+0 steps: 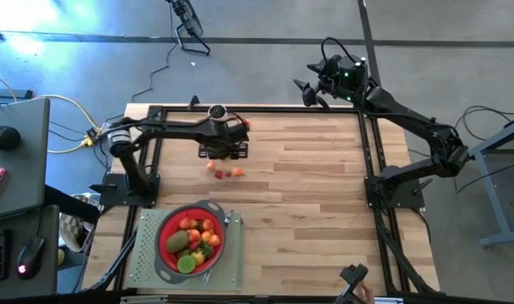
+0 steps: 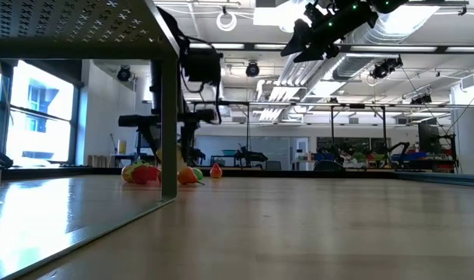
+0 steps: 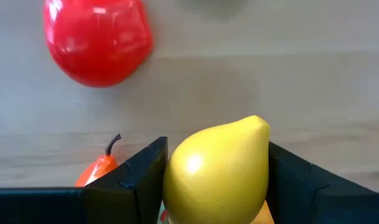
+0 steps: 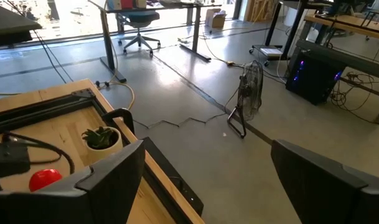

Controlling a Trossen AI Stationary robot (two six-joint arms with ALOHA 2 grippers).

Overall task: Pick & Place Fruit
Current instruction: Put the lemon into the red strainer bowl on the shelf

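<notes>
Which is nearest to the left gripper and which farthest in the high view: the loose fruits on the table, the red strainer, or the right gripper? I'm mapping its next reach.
1. Loose fruits: on the wood right beside the left gripper.
2. Red strainer: at the table's near left corner, on a raised metal stand.
3. Right gripper: raised past the table's far edge, on the right.

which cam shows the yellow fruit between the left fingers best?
Left wrist view: the yellow fruit fills the frame between the left gripper fingers, which are closed against both its sides. High view: the arm hides it. Low view: only small fruits far off on the table, the yellow one not distinguishable. Right wrist view: not shown.
</notes>
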